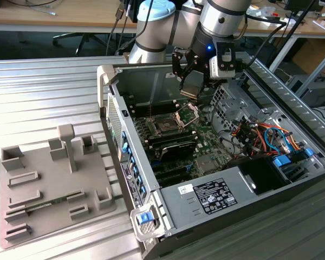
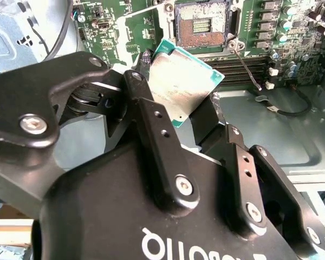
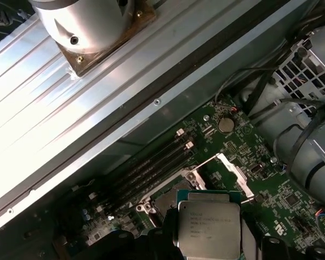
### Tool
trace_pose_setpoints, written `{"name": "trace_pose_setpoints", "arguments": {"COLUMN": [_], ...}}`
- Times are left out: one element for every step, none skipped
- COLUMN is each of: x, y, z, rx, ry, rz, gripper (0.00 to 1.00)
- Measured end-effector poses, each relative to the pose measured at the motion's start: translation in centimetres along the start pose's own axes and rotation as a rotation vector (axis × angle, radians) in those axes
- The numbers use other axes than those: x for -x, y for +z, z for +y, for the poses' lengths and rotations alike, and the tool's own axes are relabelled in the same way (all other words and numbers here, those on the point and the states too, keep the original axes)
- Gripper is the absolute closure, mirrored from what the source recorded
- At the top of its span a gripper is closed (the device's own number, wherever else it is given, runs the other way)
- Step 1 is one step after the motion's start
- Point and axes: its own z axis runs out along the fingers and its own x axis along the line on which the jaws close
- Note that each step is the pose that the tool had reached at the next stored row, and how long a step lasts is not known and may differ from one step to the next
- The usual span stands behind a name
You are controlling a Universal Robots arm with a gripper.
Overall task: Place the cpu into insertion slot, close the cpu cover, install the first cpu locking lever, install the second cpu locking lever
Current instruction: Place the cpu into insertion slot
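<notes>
My gripper [image 1: 190, 81] hangs above the open computer case [image 1: 111, 116], shut on the cpu [image 1: 190, 86]. The cpu [image 2: 181, 81] is a flat square chip, tan on one face and silvery [image 3: 208, 222] on the other, held tilted by its edges between the black fingers [image 2: 146, 111]. Below it on the green motherboard lies the insertion slot [image 1: 165, 125], uncovered [image 2: 201, 24] and with nothing in it. The cpu cover [image 1: 187, 114] stands raised beside the slot, a thin silvery frame [image 3: 230, 169]. A thin locking lever [image 2: 244, 60] sticks out next to the slot.
A grey fixture plate [image 1: 49, 184] lies on the ribbed metal table at the exterior view's left. Inside the case are memory slots [image 1: 173, 145], a power supply [image 1: 216, 196] and coloured cables [image 1: 262, 135]. The case walls surround the board closely.
</notes>
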Motion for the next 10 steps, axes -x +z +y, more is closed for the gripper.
{"name": "trace_pose_setpoints", "arguments": {"x": [0.00, 0.00, 0.00, 0.00, 0.00, 0.00, 0.00, 0.00, 0.00, 0.00], "y": [0.00, 0.01, 0.01, 0.01, 0.01, 0.01, 0.01, 0.01, 0.01, 0.01], "z": [0.00, 0.00, 0.00, 0.00, 0.00, 0.00, 0.00, 0.00, 0.00, 0.00], "rx": [0.0001, 0.0002, 0.0002, 0.0003, 0.0004, 0.0004, 0.0005, 0.0006, 0.0006, 0.0007], "ry": [0.004, 0.007, 0.010, 0.013, 0.018, 0.021, 0.024, 0.029, 0.031, 0.032], "rz": [-0.0003, -0.0006, -0.0008, -0.0011, -0.0016, -0.0019, -0.0022, -0.0026, -0.0027, -0.0029], "gripper": [0.45, 0.45, 0.45, 0.45, 0.45, 0.45, 0.45, 0.45, 0.45, 0.45]}}
